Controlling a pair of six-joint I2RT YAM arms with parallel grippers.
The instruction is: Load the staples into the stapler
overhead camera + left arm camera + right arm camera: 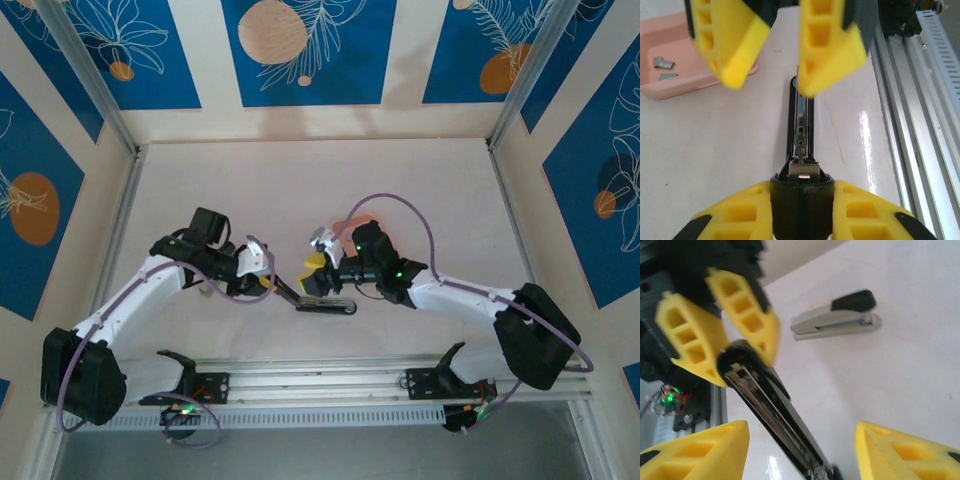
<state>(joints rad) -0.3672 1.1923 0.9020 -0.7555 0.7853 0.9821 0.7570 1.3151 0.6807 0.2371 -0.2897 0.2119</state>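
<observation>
the left gripper (pixel 802 192) is clenched on one black end of the stapler (pixel 801 117), whose silvery rail runs out over the pale glossy table (pixel 715 165). the right gripper (pixel 802 437) stands released, astride that stapler. near the stapler a pink tray (pixel 675 87) holds what look like staples (pixel 663 62). blue leaf-print walls (pixel 300 50) surround it all.

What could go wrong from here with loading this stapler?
The left gripper clamps the stapler at one end only, so a push on its open rail may pivot it. The right gripper is open close over that rail and may knock it. The staples in the pink tray are tiny and may slip when pinched.
</observation>
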